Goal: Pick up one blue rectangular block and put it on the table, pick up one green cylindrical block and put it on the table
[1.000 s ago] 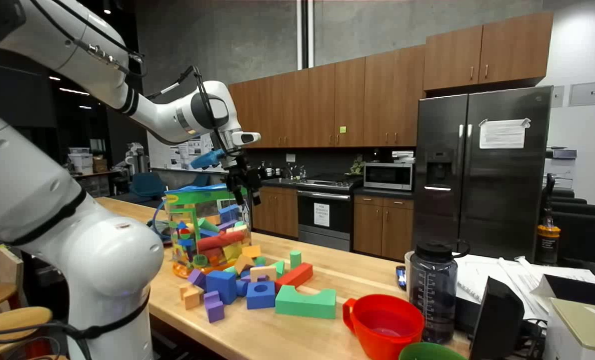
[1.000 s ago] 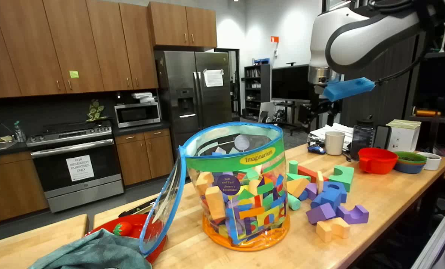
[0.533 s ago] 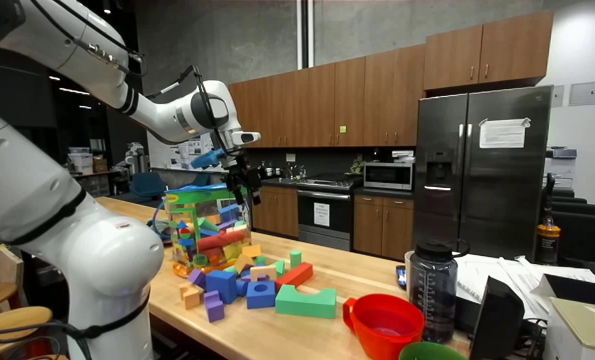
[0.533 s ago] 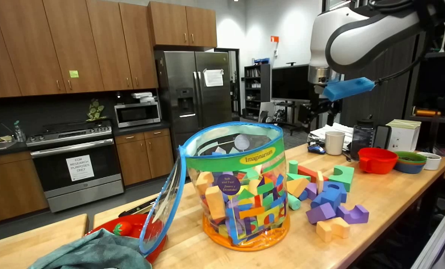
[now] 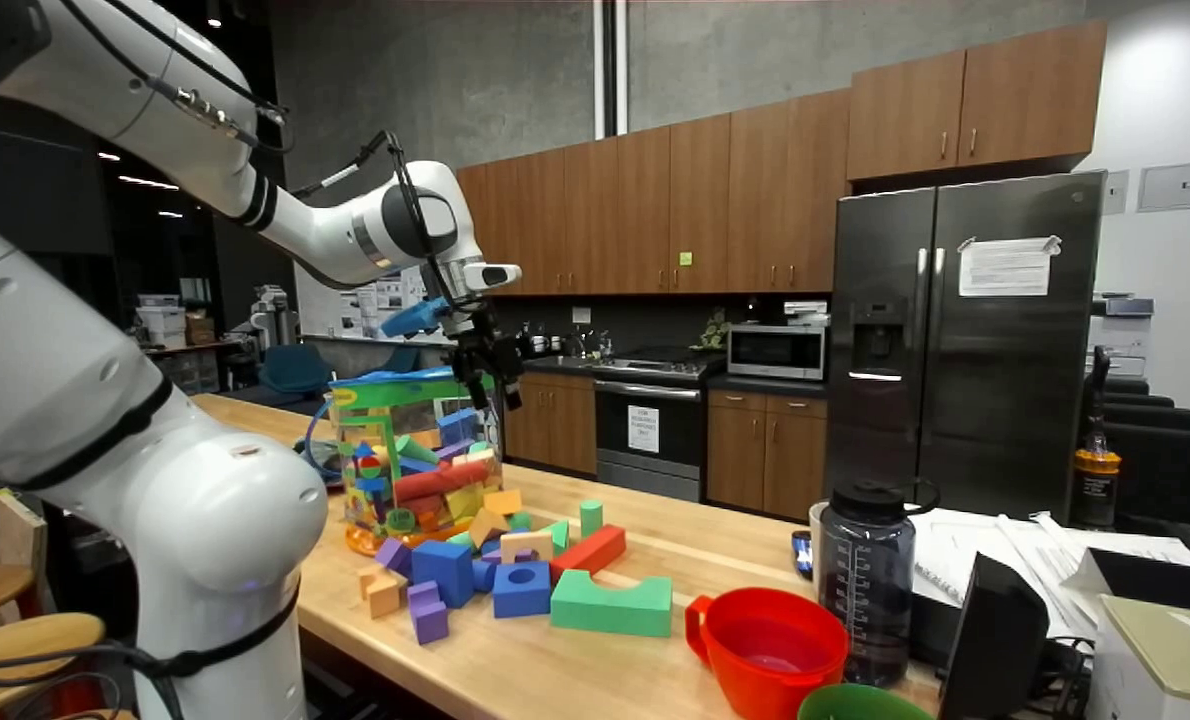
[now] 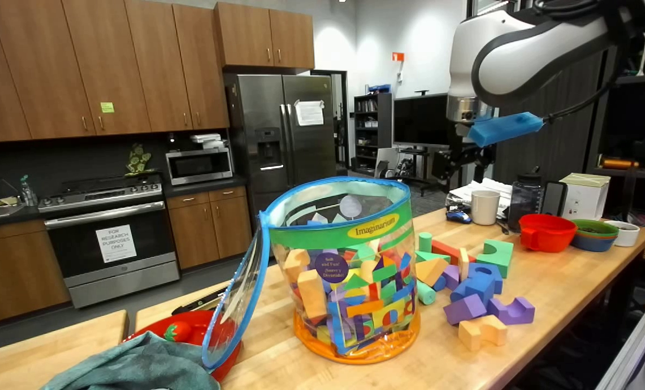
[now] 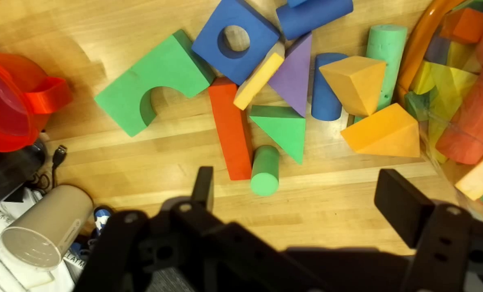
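A plain blue rectangular block (image 5: 443, 573) stands in the block pile on the pale wooden table (image 5: 515, 675), also visible in an exterior view (image 6: 474, 287). Beside it is a blue block with a round hole (image 5: 521, 592), also in the wrist view (image 7: 207, 44). A green cylindrical block (image 7: 265, 174) stands upright against a red block, seen in both exterior views (image 5: 591, 518) (image 6: 425, 242). Another green cylinder (image 6: 425, 292) lies near the bin. My gripper (image 7: 298, 188) is open and empty, high above the table; it also shows in both exterior views (image 5: 496, 393) (image 6: 460, 167).
A clear zip bin (image 6: 322, 236) full of blocks stands by the pile, lid open. A red cup (image 5: 770, 650), dark bottle (image 5: 863, 590) and bowls (image 6: 593, 238) are toward the table's far end. A red plate (image 6: 227, 357) and teal cloth (image 6: 138, 365) lie beside the bin.
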### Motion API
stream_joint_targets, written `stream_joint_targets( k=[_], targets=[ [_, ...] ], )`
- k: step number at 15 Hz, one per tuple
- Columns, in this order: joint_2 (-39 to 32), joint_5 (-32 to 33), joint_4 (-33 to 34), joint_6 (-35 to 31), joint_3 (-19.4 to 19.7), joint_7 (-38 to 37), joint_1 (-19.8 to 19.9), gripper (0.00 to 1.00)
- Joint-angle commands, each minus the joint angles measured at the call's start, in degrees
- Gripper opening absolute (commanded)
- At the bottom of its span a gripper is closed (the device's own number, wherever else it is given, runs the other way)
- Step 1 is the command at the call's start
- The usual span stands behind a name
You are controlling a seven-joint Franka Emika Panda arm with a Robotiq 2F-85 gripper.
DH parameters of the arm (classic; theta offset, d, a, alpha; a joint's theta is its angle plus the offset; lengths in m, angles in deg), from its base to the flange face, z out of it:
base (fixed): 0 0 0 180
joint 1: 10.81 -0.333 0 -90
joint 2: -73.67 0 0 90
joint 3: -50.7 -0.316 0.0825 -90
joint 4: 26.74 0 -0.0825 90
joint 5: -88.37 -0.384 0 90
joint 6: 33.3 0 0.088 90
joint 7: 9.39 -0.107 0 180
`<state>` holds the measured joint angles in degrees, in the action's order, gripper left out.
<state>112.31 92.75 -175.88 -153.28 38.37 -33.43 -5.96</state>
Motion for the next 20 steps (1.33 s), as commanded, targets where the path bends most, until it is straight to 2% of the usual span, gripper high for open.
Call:
stream_joint_targets(
  k=[1,6,11,12,16,18,19,20],
  targets=[
    [-0.1,0.5,0.1,0.2,0.6,-0.4,-0.7,1.00],
    [-0.1,0.5,0.1,0.2,0.6,-0.4,-0.7,1.00],
    [-5.6,0.5,7.9,-6.3,1.9,4.5,-1.9,1.00],
    [-10.8,0.7,13.8,-8.0,1.5,5.3,-1.7,1.00],
    [-20.5,-0.8,26.6,-12.5,1.3,11.1,-2.3,1.00],
    [-27.1,-0.6,33.9,-13.4,1.9,12.4,-4.2,1.00],
    [-30.0,-1.0,37.0,-13.6,0.0,12.8,-3.5,1.00],
    [-32.4,-0.4,39.4,-13.7,1.1,12.7,-5.8,1.00]
  ],
)
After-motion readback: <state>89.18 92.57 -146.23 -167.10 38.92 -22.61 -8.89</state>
